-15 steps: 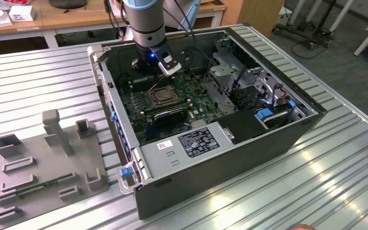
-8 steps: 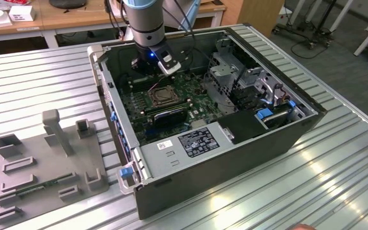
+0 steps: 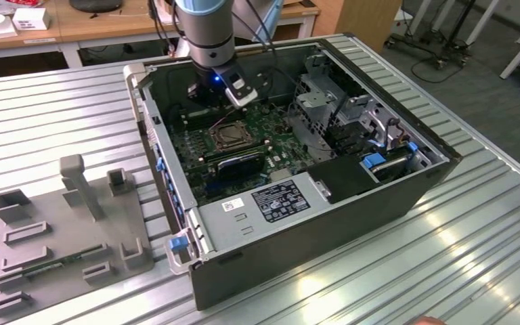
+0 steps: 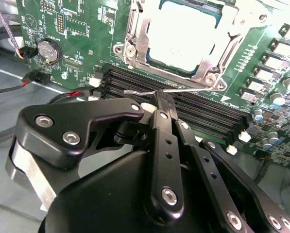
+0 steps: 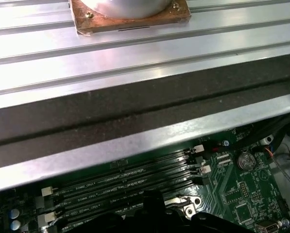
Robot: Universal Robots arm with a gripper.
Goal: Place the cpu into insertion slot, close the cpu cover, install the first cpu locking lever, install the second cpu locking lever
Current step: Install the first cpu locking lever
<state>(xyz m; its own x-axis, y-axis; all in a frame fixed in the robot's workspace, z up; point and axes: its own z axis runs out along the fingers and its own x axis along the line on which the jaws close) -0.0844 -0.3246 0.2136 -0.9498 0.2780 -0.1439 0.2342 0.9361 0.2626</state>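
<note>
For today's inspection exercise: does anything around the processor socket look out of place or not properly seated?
One thing stands out. In the second wrist view a thin silvery locking lever juts out loose over the black memory slots, right at the tool, rather than tucked beside the cpu cover. The cpu lies flat.

No print can be made out: the white label (image 3: pixel 278 198) on the computer case's metal housing is unreadable.

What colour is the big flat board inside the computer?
Green. The circuit board shows best in the second wrist view, with the cpu sitting on it.
</note>
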